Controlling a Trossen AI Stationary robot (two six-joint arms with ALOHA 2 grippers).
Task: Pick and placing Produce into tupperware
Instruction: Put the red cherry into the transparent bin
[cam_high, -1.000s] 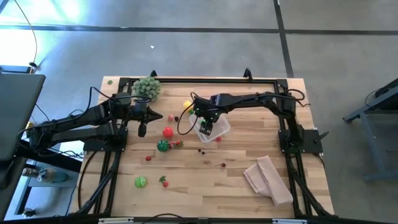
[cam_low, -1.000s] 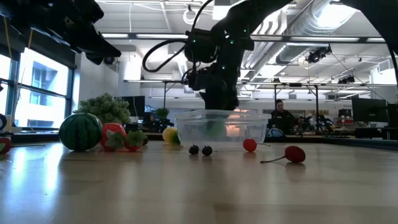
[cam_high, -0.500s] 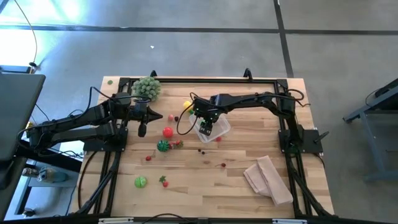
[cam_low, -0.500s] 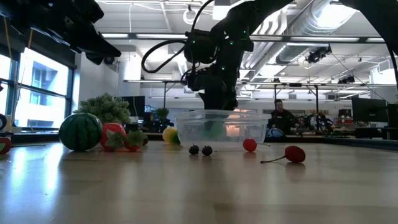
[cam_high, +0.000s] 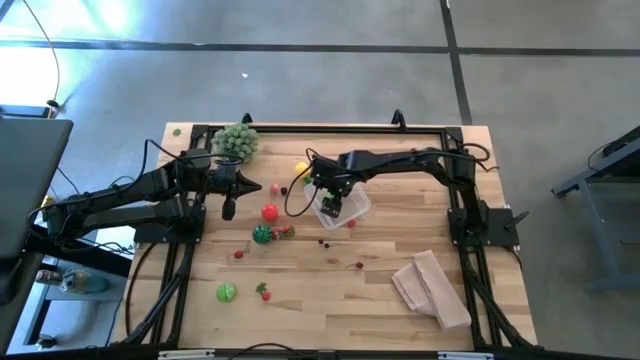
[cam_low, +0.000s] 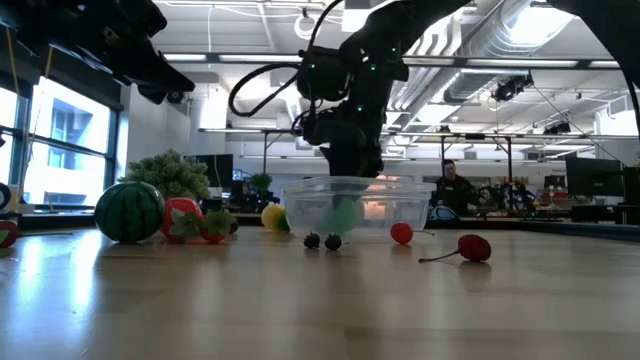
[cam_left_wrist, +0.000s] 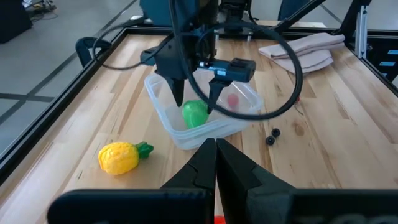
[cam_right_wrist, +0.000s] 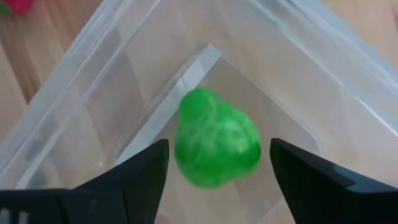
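Note:
The clear tupperware (cam_high: 352, 205) stands near the table's middle. My right gripper (cam_high: 331, 204) points down into it, open. A green piece of produce (cam_right_wrist: 216, 138) lies inside the tupperware (cam_left_wrist: 158, 99), between and below the fingertips and apart from both; in the low view it (cam_low: 343, 215) shows low behind the clear wall. More produce lies loose on the table: a yellow pineapple (cam_left_wrist: 121, 157), a red tomato (cam_high: 270, 212), a small watermelon (cam_high: 262, 234) and a green apple (cam_high: 226, 292). My left gripper (cam_high: 255, 186) waits shut above the table's left side.
A pale-green spiky plant (cam_high: 236, 140) stands at the far left. A tan folded cloth (cam_high: 432, 288) lies at the near right. Dark berries (cam_high: 323, 241), a small red fruit (cam_high: 352, 224) and a cherry (cam_high: 358, 265) lie on the tupperware's near side.
The green piece has sunk lower inside the tupperware, away from my right gripper's fingers. Both arms have kept still.

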